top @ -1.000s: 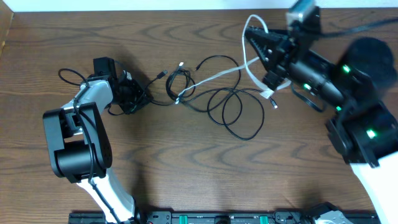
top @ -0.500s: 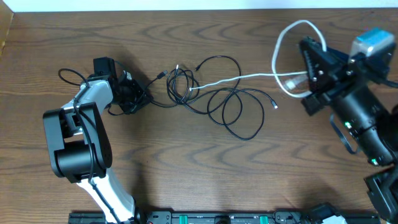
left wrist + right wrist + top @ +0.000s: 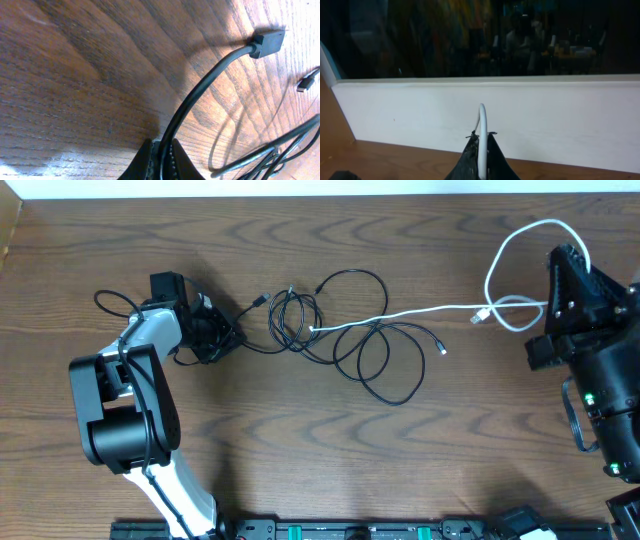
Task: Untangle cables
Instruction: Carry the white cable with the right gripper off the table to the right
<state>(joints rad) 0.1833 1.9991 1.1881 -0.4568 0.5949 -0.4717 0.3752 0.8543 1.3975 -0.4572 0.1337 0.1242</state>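
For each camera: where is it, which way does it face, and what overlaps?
Overhead: above the table, looking straight down; shows left gripper, right gripper, black cable, white cable.
Left wrist: low over the table, facing along it; its fingers pinch the black cable.
Right wrist: facing level toward the white wall; its fingers hold the white cable.
Shared: each wrist view's cable also shows overhead.

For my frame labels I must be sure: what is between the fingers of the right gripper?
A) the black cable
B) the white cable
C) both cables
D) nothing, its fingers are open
B: in the right wrist view the right gripper is shut on the white cable, which rises from its fingertips. The black cable is pinched in the left gripper.
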